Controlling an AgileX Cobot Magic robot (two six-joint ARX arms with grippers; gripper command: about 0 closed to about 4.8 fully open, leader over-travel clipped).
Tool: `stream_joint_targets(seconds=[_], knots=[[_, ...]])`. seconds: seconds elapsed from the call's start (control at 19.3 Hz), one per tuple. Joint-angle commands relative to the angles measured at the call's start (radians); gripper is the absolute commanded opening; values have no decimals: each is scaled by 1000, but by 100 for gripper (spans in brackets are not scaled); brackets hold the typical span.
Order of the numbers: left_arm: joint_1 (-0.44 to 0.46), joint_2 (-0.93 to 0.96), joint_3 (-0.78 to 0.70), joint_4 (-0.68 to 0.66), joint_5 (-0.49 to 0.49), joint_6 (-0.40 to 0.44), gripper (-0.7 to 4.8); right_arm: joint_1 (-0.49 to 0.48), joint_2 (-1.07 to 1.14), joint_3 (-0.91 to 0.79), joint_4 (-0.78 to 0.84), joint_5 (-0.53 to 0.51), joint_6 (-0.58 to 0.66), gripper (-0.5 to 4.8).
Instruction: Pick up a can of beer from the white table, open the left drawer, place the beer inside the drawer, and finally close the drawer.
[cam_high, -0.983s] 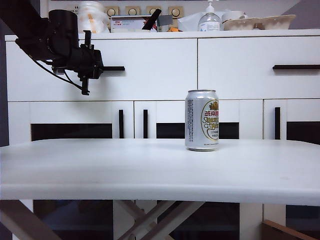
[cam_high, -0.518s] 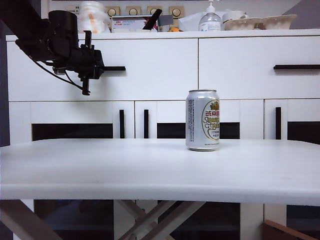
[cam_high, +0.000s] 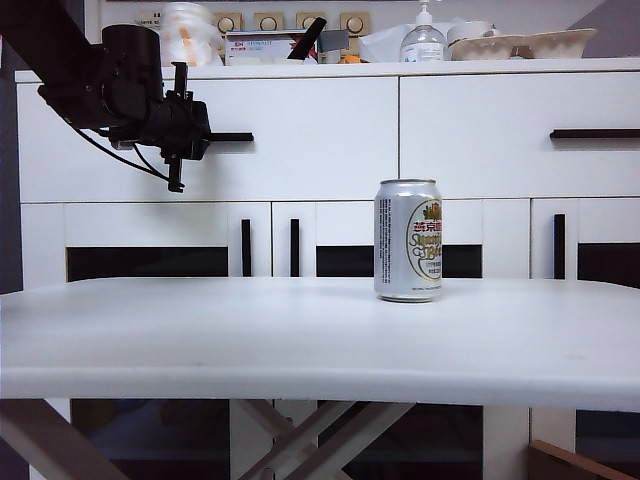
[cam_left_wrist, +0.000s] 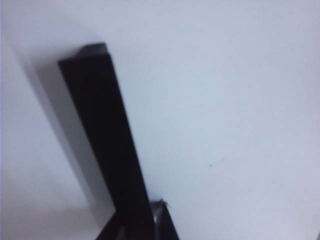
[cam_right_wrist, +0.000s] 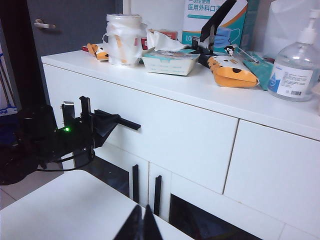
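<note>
Left gripper hides the drawer handle's end

A home-like room used for robot trials is suggested by a white cabinet with black bar handles, topped with a clear sanitiser pump bottle, a face-mask box and snack wrappers.

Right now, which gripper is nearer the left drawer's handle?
Left. The left gripper is shut on the handle of the left drawer; the right gripper hangs shut above the table, well away.
</note>
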Motion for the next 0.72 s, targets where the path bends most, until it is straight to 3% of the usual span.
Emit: stream_joint_targets(seconds=[0.05, 0.36, 0.72], knots=[[-11, -10, -23, 64, 58, 52, -5, 0, -2, 5, 18, 1, -3, -5], [-12, -49, -222, 280, 27, 26, -5, 0, -2, 5, 17, 1, -4, -5], [-26, -150, -277, 246, 45, 83, -5, 0, -2, 5, 17, -3, -7, -6]])
